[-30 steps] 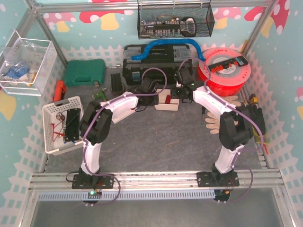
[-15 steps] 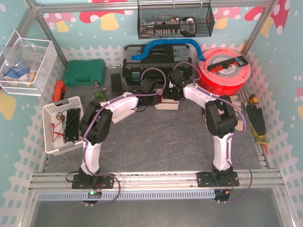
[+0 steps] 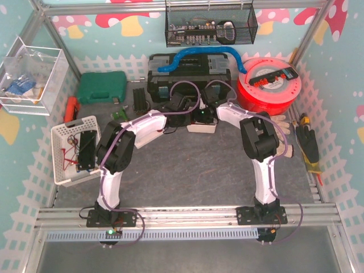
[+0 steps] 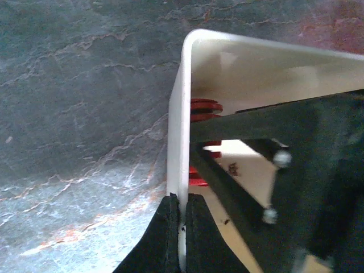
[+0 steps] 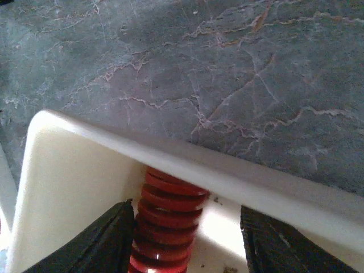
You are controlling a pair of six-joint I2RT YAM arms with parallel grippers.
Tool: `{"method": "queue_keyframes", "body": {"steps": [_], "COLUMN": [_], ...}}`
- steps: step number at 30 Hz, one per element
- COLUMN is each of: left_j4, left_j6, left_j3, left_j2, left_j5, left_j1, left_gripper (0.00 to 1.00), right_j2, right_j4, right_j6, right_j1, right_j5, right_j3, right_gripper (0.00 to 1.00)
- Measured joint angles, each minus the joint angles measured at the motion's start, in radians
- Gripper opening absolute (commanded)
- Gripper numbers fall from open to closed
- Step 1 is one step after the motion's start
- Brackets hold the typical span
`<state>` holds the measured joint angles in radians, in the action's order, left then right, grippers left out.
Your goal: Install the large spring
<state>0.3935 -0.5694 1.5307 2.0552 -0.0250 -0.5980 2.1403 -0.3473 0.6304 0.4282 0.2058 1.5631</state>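
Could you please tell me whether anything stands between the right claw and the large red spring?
Nothing visible does. The right claw is open inside the white tray, its fingers flanking the red spring; the tray's wall runs beyond the spring. The left claw pinches another tray wall.

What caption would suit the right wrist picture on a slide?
Right hand, open, straddles the red spring inside the white tray.
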Motion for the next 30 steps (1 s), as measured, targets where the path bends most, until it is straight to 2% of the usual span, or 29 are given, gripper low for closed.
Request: {"method": "queue_keyframes", "body": {"steps": [11,14,19,21,23,25,30], "left_j4": [0.019,0.016,0.008,0.008,0.006,0.004,-0.003], "left_j6": [0.000,-0.003,-0.011,-0.021,-0.034,-0.053,-0.088], "left_j3": [0.042,0.043,0.043,0.043,0.043,0.043,0.043], "left_j2": [0.026,0.027,0.032,0.032,0.033,0.034,0.034], "left_j5": [0.003,0.004,0.006,0.005,-0.002,-0.013,-0.043], "left_j1": [0.004,0.002,0.002,0.004,0.006,0.009,0.029], "left_gripper": [0.00,0.03,0.07,0.11,0.22,0.30,0.41], "right_j2": [0.095,0.111,0.132,0.133,0.132,0.129,0.126], "right_j4": [-0.015,-0.050,-0.098,-0.103,-0.105,-0.101,-0.094], "right_j6": [-0.006,-0.011,-0.022,-0.028,-0.035,-0.053,-0.119], "right_j1": [0.003,0.010,0.020,0.018,0.018,0.017,0.009], "right_j5": [-0.023,-0.059,-0.116,-0.127,-0.130,-0.131,-0.110], "right_j3": [0.108,0.138,0.181,0.181,0.182,0.180,0.179], "right_gripper": [0.49,0.47,0.31,0.23,0.17,0.13,0.06]}}
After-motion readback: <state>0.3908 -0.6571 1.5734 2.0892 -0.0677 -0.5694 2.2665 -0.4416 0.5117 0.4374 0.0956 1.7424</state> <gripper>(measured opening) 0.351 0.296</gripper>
